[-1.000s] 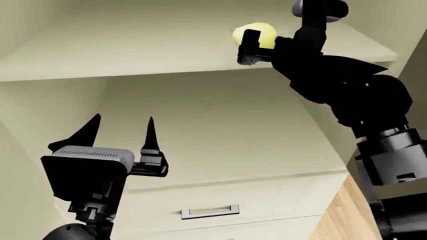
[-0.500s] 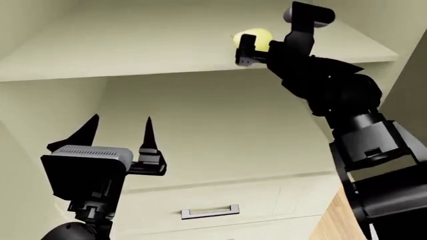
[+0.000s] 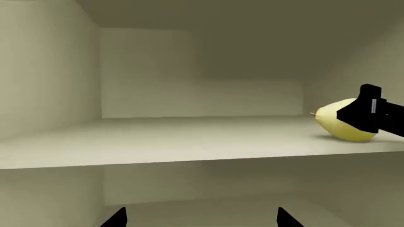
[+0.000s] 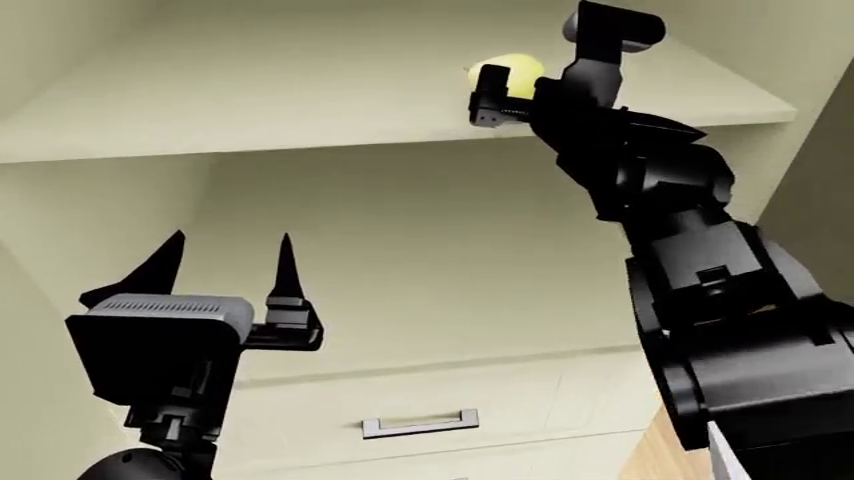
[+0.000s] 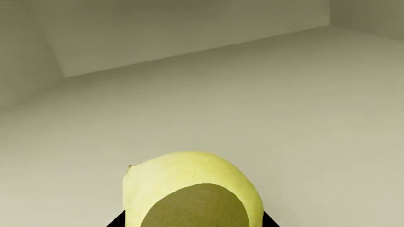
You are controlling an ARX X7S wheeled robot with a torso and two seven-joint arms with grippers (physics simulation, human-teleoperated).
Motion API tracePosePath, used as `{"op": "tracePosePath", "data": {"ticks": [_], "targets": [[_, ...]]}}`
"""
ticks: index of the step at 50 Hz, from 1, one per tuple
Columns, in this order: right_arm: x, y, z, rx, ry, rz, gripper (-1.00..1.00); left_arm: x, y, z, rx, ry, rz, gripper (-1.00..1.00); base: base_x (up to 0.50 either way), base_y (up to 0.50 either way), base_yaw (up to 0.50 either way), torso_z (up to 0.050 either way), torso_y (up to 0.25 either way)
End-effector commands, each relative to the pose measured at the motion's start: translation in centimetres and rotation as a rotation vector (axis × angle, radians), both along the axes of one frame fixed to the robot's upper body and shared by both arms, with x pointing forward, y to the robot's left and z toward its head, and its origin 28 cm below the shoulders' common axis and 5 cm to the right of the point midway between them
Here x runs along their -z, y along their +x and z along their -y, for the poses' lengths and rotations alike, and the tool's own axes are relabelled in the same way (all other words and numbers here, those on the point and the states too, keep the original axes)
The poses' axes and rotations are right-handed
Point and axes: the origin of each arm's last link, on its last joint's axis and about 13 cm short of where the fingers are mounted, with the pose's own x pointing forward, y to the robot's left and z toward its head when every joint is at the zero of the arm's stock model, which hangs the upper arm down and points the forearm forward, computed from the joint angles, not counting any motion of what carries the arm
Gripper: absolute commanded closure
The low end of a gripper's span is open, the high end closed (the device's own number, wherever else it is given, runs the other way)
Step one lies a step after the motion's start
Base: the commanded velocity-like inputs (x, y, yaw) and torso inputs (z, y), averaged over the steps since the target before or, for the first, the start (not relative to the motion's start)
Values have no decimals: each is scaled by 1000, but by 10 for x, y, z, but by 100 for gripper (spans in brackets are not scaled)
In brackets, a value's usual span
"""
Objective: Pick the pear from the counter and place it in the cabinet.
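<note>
The pale yellow pear (image 4: 521, 67) lies on the upper shelf (image 4: 267, 100) of the cream cabinet, near its right side. My right gripper (image 4: 511, 82) reaches onto that shelf and is shut on the pear, one dark finger on each flank. In the right wrist view the pear (image 5: 189, 184) fills the gap between the fingertips of the right gripper (image 5: 192, 222). The left wrist view shows the pear (image 3: 341, 126) touching the shelf (image 3: 158, 142), stem pointing inward. My left gripper (image 4: 230, 250) hangs open and empty below the shelf, far to the left.
Under the shelf is a deeper cabinet bay, and beneath it a drawer with a silver bar handle (image 4: 420, 423). A corner of the wood-grain floor (image 4: 651, 460) shows at the lower right. My right arm fills the right side of the head view.
My right arm's elbow has swung inward and away from the camera while the gripper and pear stayed at the shelf. The left gripper drifted slightly left.
</note>
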Motion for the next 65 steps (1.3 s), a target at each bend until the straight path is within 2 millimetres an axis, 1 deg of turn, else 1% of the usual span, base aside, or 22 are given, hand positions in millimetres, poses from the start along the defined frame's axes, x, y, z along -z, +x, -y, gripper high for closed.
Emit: {"op": "tracePosePath", "data": {"ticks": [1, 11, 12, 34, 45, 65], "targets": [[9, 0, 1, 20, -42, -25, 100, 0, -1, -1, -8, -4, 1, -100, 0, 0, 0, 0, 0], [20, 0, 0, 43, -53, -52, 100, 0, -1, -3, -16, -5, -1, -100, 1, 0, 0, 0, 0], [20, 0, 0, 46, -55, -53, -100, 0, 0, -3, -15, -5, -1, -100, 0, 0, 0, 0, 0], [17, 0, 3, 52, -83, -33, -100, 1, 0, -2, -11, -1, -2, -100, 0, 0, 0, 0, 0], [1, 2, -1, -3, -72, 36, -100, 1, 0, -1, -2, 0, -1, -100, 0, 0, 0, 0, 0], [-11, 1, -3, -30, -87, 94, -100, 0, 0, 0, 1, 2, -1, -100, 0, 0, 0, 0, 0]]}}
